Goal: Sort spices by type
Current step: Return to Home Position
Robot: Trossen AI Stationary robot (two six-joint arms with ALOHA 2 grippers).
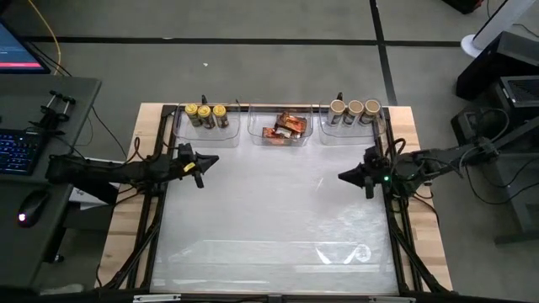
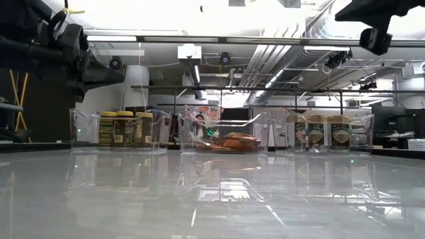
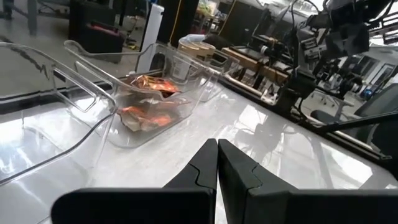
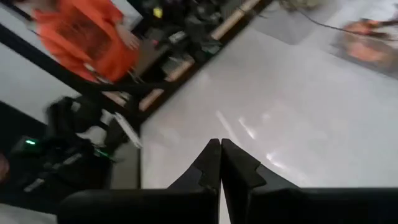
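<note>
Three yellow-lidded jars [image 1: 205, 115] stand in the far-left clear bin [image 1: 181, 128]. Red-orange packets [image 1: 285, 128] lie in the middle bin [image 1: 253, 130]; they also show in the left wrist view [image 3: 149, 102]. Three tan-lidded jars [image 1: 355, 110] stand in the far-right bin [image 1: 324, 128]. My left gripper [image 1: 215, 160] is shut and empty above the table's left side, near the left bin. My right gripper [image 1: 341, 177] is shut and empty above the table's right side.
The three bins stand in a row along the table's far edge. The white tabletop [image 1: 269, 219] stretches between the arms toward the near edge. A person in orange [image 4: 84, 31] shows beyond the table in the right wrist view.
</note>
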